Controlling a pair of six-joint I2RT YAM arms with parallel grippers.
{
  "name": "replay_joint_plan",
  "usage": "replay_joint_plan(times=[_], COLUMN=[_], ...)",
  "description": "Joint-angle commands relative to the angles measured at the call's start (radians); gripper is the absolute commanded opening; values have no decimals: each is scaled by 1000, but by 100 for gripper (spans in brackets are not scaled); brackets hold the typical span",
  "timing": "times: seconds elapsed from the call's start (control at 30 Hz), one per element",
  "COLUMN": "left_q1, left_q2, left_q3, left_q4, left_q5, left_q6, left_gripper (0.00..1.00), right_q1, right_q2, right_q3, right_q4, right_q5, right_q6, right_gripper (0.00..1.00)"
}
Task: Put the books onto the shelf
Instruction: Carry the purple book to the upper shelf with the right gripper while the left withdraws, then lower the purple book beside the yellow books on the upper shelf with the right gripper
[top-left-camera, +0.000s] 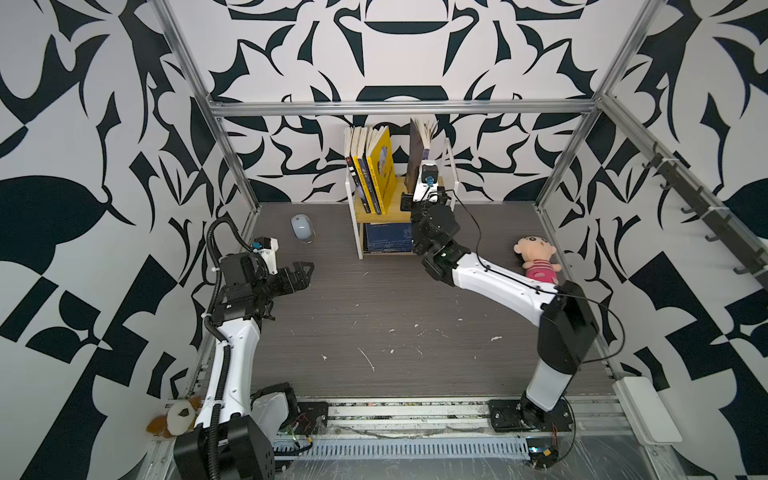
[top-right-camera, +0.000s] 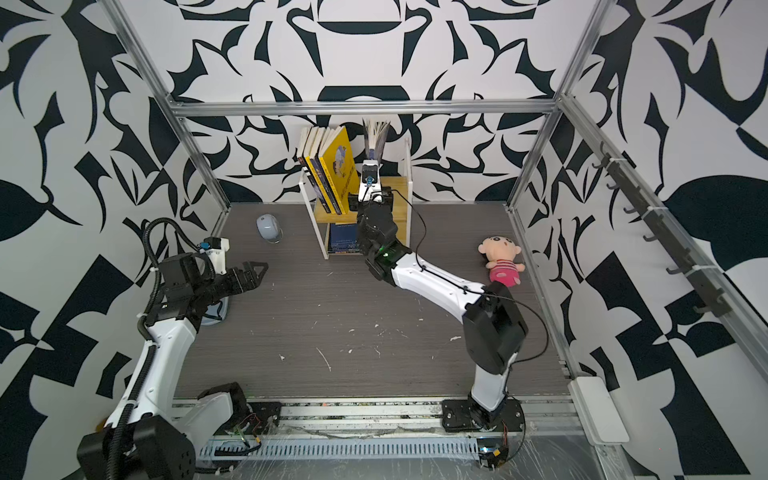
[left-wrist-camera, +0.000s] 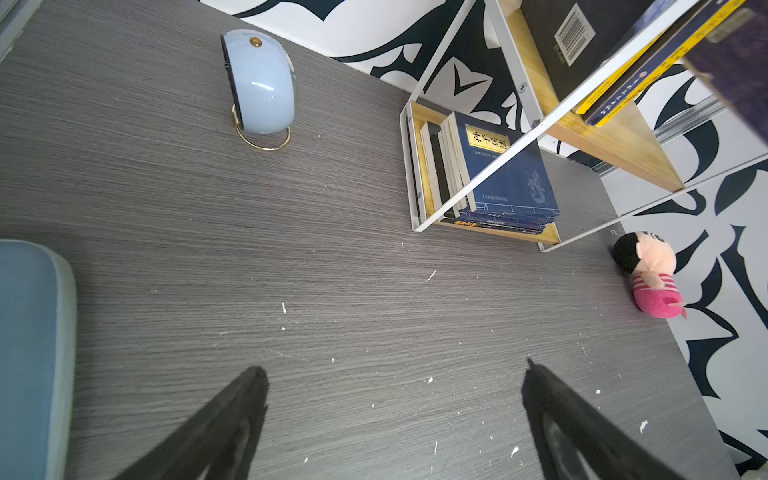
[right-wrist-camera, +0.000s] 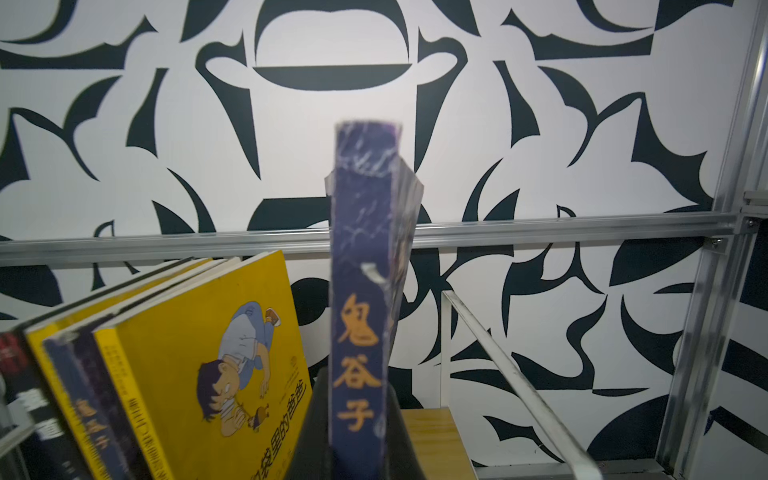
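And the right gripper (right-wrist-camera: 355, 436) clamps the dark-blue book (right-wrist-camera: 361, 291) upright over the top board of the shelf (top-left-camera: 395, 208) at the far edge of the bench (top-left-camera: 374, 316), near the leaning yellow book (top-left-camera: 384, 166), so lower it straight and nudge it against that row, with the left gripper (top-left-camera: 305, 272) hanging wide open by the left edge.

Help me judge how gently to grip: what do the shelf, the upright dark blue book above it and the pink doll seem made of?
Shelf: light yellowish boards that look like matt wood, in a thin white frame, probably painted metal.
Dark blue book: paper, with a creased, worn soft spine and fanned pages.
Pink doll: soft plush fabric, going by its fuzzy, rounded surface.
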Motion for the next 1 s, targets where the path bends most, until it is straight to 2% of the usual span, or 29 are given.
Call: replay_joint_plan(times=[0.0, 0.1, 0.23, 0.43, 0.73, 0.97], left_q1=[4, 4, 5, 5, 6, 5], left_q2=[3, 1, 6, 13, 16, 20], left_q3=[1, 0, 3, 2, -1, 1], left_q4=[7, 7, 6, 9, 15, 18], left_q5=[19, 23, 25, 24, 31, 32], left_q6=[15, 17, 18, 18, 25, 24], left_gripper=[100, 100, 100, 100, 100, 100], right_q1=[-18, -23, -31, -36, -50, -56], right_q2=[49, 128, 187, 210, 245, 280], right_q3=[113, 161, 180, 169, 160, 183], right_q4=[213, 234, 217, 177, 191, 209], right_q5=[37, 42, 13, -133, -297, -416], right_q6=[-41, -53, 25, 145, 182, 143], right_gripper=[0, 0, 0, 0, 0, 0])
